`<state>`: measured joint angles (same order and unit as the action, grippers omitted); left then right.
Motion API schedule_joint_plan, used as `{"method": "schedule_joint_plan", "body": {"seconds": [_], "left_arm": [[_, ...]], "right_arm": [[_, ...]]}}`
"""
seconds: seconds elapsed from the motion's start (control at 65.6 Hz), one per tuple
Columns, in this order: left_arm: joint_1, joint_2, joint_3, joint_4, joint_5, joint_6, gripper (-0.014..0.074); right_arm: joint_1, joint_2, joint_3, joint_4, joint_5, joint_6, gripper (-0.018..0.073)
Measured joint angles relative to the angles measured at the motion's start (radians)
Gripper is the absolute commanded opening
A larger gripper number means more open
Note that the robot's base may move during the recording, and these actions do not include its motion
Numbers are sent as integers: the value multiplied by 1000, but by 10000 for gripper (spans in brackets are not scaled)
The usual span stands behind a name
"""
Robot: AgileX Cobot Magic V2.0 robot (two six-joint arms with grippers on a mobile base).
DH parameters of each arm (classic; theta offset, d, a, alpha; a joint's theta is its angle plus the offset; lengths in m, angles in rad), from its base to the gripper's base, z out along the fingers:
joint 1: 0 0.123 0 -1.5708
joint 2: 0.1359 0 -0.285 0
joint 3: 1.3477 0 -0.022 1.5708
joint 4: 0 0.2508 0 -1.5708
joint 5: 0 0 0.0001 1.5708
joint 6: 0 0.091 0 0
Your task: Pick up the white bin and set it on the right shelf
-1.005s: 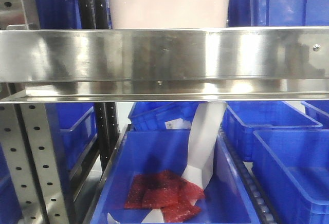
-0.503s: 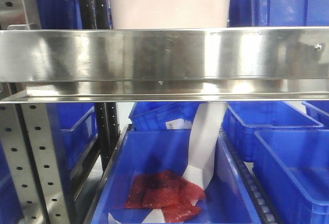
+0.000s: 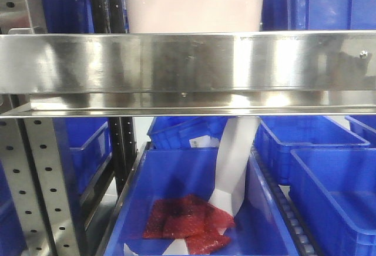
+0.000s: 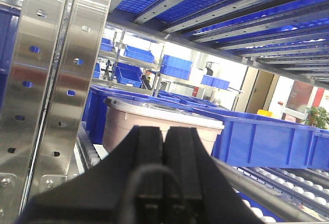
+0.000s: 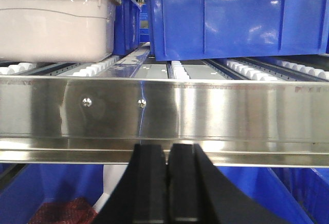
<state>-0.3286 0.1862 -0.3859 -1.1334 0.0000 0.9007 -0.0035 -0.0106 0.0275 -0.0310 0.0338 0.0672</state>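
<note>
The white bin [image 3: 194,3], a pinkish-white tote with a curved ridge, sits on a roller shelf behind the broad steel front rail [image 3: 188,62] of the shelf. It also shows in the left wrist view [image 4: 159,124] with its pale lid, and in the right wrist view [image 5: 54,23] at the upper left. My left gripper [image 4: 165,131] is shut and empty, in front of the bin and apart from it. My right gripper [image 5: 167,149] is shut and empty, just below the steel rail [image 5: 164,113].
Blue crates [image 3: 317,0] flank the bin and fill the lower level [image 3: 329,185]. One lower crate holds red bags [image 3: 188,224] and a white paper strip [image 3: 235,162]. Perforated steel uprights [image 4: 51,80] stand at the left. White rollers [image 5: 180,70] line the shelf.
</note>
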Motion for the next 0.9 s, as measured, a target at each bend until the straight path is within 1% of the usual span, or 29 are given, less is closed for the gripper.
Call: {"method": "schedule_joint_plan", "body": {"seconds": [0.213,0.472,0.64,0.899], "left_arm": [[0,0,0,0,0,0,-117],[0,0,0,0,0,0,-117],[0,0,0,0,0,0,-117],[0,0,0,-1,0,0,-117]], "right_arm": [[0,0,0,0,36,-5,29],[0,0,0,0,36,-27,29],[0,0,0,31,36,-32,29],[0,0,0,31,36,-34,29]]}}
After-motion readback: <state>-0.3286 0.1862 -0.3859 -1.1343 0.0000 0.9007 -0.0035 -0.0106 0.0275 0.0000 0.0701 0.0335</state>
